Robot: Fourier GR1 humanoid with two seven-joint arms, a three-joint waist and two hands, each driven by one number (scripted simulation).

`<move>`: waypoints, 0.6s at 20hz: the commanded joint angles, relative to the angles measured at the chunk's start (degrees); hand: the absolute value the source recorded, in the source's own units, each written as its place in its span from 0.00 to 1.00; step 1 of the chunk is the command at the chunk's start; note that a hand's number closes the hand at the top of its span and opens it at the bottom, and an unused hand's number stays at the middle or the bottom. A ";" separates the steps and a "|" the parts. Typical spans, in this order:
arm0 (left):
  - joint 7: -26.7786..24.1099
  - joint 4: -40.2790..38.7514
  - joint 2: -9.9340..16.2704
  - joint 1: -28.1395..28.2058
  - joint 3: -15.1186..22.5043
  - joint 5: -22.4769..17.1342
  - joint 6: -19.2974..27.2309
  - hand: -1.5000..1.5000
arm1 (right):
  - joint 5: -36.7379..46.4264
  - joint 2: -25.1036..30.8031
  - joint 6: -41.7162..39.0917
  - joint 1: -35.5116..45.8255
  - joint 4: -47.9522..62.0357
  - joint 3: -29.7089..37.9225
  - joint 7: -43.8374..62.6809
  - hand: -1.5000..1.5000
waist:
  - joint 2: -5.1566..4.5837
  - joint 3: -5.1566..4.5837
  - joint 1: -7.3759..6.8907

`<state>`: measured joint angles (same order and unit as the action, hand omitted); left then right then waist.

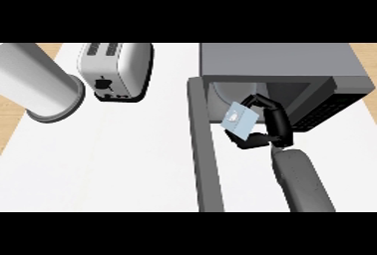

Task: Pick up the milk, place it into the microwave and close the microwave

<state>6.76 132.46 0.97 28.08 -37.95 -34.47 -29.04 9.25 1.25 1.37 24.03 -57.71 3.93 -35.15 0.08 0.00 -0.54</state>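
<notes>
Curling round the milk, the right hand hangs before the microwave — door open.

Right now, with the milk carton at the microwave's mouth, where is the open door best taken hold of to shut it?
Probably the door's free near end, reached from its left, outer face. It stands swung wide open, edge-on, along the left of the microwave, so a push there swings it shut. The right hand is curled round the milk carton; no left hand shows.
</notes>
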 commanded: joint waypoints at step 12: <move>-0.12 -1.89 -0.17 -2.50 0.24 0.27 -1.55 0.00 | 10.56 2.70 17.21 25.52 28.73 3.71 2.98 1.00 | -0.85 0.05 -1.94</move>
<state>6.61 131.23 0.65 26.47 -37.99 -34.13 -29.93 17.94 2.93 14.17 43.73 -37.84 5.82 -31.14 -0.53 0.18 -1.77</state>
